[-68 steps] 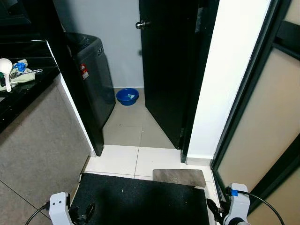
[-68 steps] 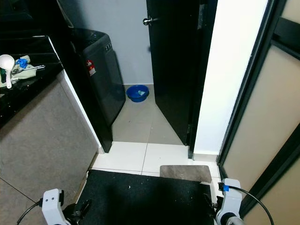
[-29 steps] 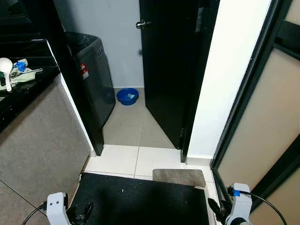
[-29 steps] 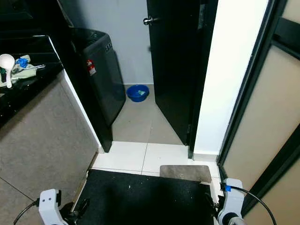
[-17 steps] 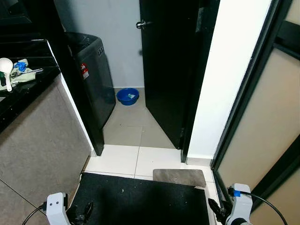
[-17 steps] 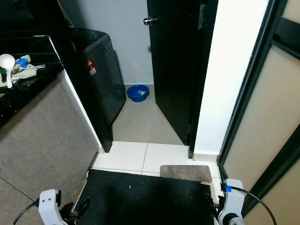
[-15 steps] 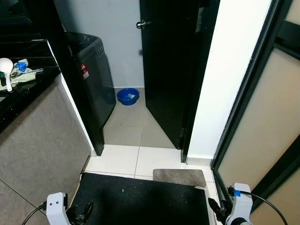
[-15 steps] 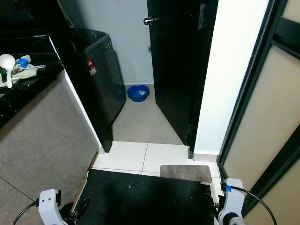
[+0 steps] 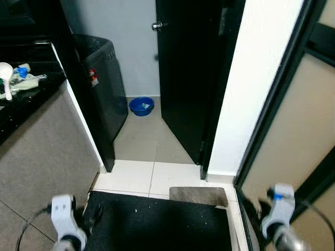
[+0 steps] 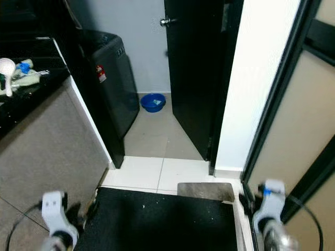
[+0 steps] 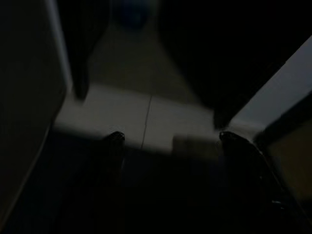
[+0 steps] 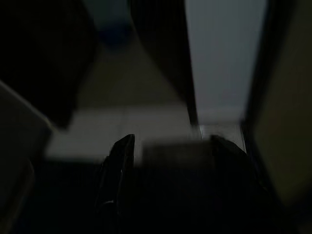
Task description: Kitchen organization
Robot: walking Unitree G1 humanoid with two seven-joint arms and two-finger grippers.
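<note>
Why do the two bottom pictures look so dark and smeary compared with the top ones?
Left wrist view: dim and soft, arm low in shade; the left gripper has its jaws apart over the black mat. Right wrist view: equally dark and blurred; right gripper open. Eye views: brightly lit, but both arms smear with motion blur; the blue basin stays fairly sharp.

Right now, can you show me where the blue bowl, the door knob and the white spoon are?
blue bowl (image 9: 141,106), left eye view, on its inside.
door knob (image 9: 156,25), left eye view, on the round metal knob.
white spoon (image 10: 7,68), right eye view, on its round scoop.
</note>
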